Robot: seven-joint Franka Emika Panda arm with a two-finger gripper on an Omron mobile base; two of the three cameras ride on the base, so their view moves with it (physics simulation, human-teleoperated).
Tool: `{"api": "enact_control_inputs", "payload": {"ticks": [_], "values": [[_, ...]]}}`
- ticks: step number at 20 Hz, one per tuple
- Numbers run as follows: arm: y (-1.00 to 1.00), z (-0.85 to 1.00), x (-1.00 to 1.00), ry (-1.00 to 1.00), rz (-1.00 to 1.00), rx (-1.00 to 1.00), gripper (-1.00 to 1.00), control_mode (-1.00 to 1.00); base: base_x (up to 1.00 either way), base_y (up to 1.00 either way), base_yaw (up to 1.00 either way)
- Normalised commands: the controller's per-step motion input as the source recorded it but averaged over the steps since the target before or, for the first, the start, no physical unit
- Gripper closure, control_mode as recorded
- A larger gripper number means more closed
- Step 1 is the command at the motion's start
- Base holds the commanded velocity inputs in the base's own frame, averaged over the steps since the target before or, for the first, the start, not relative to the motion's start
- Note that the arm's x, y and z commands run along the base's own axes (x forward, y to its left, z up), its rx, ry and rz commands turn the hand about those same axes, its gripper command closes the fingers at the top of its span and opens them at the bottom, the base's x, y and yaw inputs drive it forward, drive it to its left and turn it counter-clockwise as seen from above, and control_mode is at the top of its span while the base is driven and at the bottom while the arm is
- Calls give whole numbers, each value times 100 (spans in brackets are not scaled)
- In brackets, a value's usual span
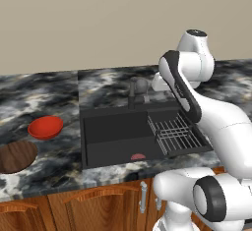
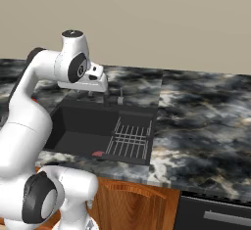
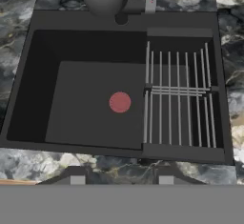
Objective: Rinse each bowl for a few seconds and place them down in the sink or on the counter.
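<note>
A glossy red bowl (image 1: pixel 45 127) sits on the marbled counter (image 1: pixel 54 92) left of the sink (image 1: pixel 113 127). A dark wood-grain bowl (image 1: pixel 17 156) lies just in front of it, cut by the left edge. Both are empty and stand apart from the arm. My gripper (image 3: pixel 121 180) hovers above the sink's front rim and looks straight down into the dark basin (image 3: pixel 86 99). Its fingers stand apart with nothing between them. In the right base view the white hand (image 2: pixel 95 80) hangs over the basin (image 2: pixel 83 126), near the faucet.
A wire rack (image 3: pixel 178 99) fills the basin's right side, and a red drain spot (image 3: pixel 119 102) marks the floor. The grey faucet (image 1: pixel 138 90) stands behind the basin. Wooden cabinets (image 1: pixel 98 200) run below. Bare counter (image 2: pixel 206 126) stretches to the sink's right.
</note>
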Motion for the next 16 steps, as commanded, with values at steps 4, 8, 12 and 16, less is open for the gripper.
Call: {"api": "enact_control_inputs", "payload": {"ticks": [4, 8, 12, 16], "values": [[2, 0, -7, -3, 0, -1, -100, -100, 0, 0, 0], [2, 0, -27, -10, -1, -1, -100, -100, 0, 0, 0], [-5, 0, -28, -9, -2, 0, -100, -100, 0, 0, 0], [-15, -5, -22, -11, 0, 0, -100, -100, 0, 0, 0]]}}
